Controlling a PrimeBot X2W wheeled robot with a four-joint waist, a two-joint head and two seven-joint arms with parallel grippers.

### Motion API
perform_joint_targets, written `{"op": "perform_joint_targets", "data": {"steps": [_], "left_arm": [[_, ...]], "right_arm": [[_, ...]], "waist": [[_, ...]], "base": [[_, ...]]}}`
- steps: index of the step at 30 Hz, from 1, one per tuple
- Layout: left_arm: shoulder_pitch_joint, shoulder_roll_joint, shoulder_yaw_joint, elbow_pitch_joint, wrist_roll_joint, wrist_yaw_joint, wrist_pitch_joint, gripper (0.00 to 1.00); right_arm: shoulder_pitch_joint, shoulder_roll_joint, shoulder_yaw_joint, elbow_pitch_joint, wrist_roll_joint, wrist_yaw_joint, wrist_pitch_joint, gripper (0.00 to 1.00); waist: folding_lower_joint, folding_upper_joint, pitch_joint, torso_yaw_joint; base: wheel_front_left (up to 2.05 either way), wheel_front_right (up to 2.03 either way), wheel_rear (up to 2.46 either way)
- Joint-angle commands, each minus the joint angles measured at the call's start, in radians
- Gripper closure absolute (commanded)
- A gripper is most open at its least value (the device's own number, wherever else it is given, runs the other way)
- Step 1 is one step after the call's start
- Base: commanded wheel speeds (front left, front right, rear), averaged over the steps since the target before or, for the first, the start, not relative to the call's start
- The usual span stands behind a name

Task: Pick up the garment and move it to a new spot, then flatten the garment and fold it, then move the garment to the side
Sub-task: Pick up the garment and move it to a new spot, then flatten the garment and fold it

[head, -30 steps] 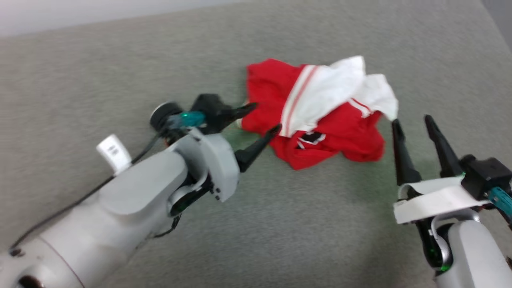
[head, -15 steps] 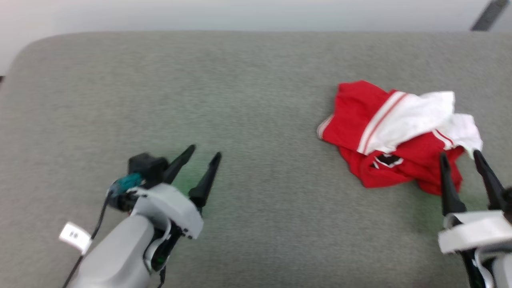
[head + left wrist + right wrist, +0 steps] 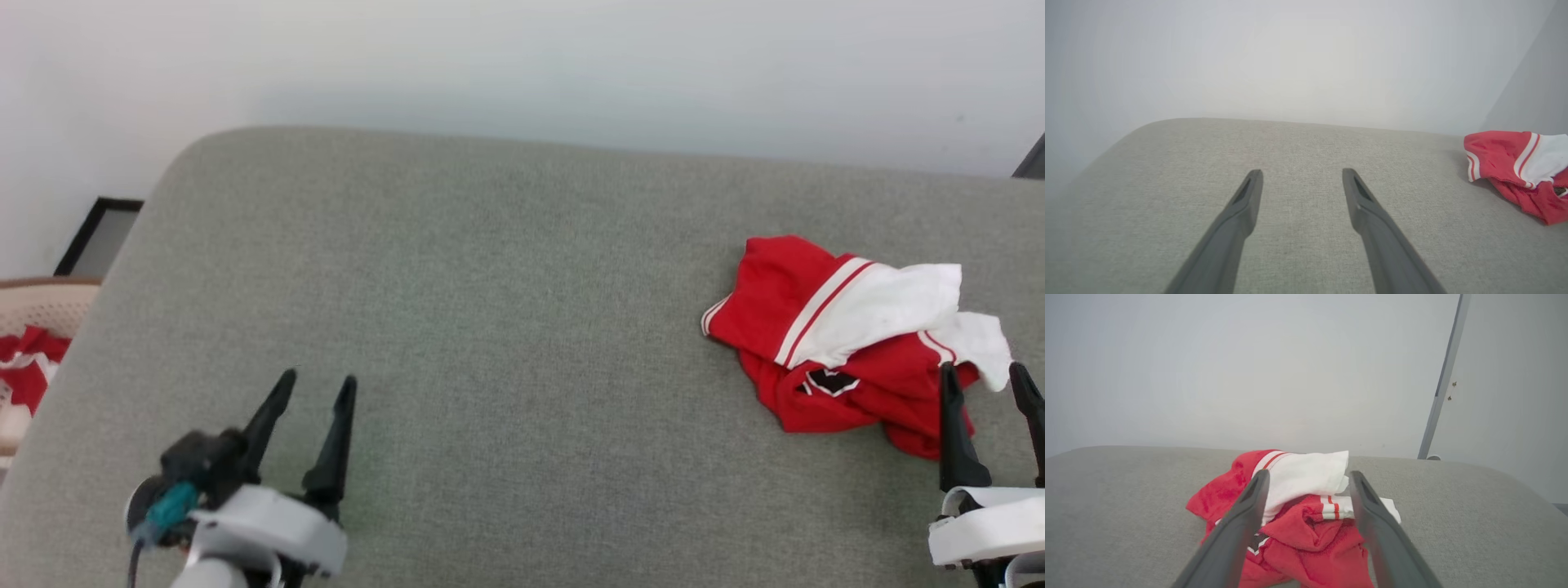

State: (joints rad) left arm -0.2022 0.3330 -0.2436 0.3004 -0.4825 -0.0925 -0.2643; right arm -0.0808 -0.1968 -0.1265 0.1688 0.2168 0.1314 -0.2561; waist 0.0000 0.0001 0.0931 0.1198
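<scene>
Garment (image 3: 865, 384) lies crumpled in a heap on the right part of a grey upholstered surface (image 3: 490, 327); most of it is red fabric, a white sleeve part (image 3: 886, 310) edged with thin red-white striped trim is folded over the top, and a small black-and-white emblem (image 3: 829, 381) faces up on the near side; the right gripper (image 3: 982, 369) stands at the heap's near right edge, released, its two dark fingers parted and pointing at the cloth; in the right wrist view the garment (image 3: 1306, 526) shows between and beyond the parted fingers of that gripper (image 3: 1309, 473), though I cannot tell whether they touch the fabric; the left gripper (image 3: 317, 379) is well apart from the heap, over bare surface at the lower left, likewise released with its fingers spread; the left wrist view shows that gripper (image 3: 1301, 172) aimed across bare grey cloth, with the garment (image 3: 1506, 163) at the right edge; a pale basket (image 3: 37, 306) holding red-and-white cloth sits beside the surface at the far left.
</scene>
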Motion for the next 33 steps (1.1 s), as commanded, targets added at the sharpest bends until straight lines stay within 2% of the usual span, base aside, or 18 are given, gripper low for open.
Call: {"op": "perform_joint_targets", "data": {"steps": [1, 6, 12, 21, 33], "left_arm": [[0.039, -0.008, 0.027, -0.022, 0.034, 0.0, 0.0, 0.0], [0.116, -0.043, 0.123, -0.101, 0.101, -0.007, 0.0, 0.0], [0.155, -0.079, 0.175, -0.143, 0.159, -0.022, 0.0, 0.0], [0.156, -0.108, 0.199, -0.124, 0.189, -0.035, 0.0, 0.0], [0.129, -0.105, 0.188, -0.123, 0.215, -0.038, 0.0, 0.0]], "right_arm": [[0.011, 0.006, -0.005, -0.01, 0.005, -0.001, -0.002, 0.0], [0.003, 0.019, -0.01, -0.043, 0.013, -0.001, -0.003, 0.0], [0.015, 0.034, -0.018, -0.062, 0.016, -0.001, -0.006, 0.0], [-0.001, 0.041, -0.017, -0.062, 0.011, -0.001, -0.007, 0.0], [-0.025, 0.047, -0.005, -0.055, 0.017, -0.001, -0.009, 0.0]], "waist": [[0.0, -0.0001, -0.029, -0.013], [0.0, -0.0001, -0.045, -0.039], [0.0, -0.0001, -0.032, -0.051], [0.0, -0.0001, -0.014, -0.06], [0.0, -0.0001, 0.007, -0.081]], "base": [[0.0, 0.0, 0.0], [0.0, 0.0, 0.0], [0.0, 0.0, 0.0], [0.0, 0.0, 0.0], [0.0, 0.0, 0.0]]}}
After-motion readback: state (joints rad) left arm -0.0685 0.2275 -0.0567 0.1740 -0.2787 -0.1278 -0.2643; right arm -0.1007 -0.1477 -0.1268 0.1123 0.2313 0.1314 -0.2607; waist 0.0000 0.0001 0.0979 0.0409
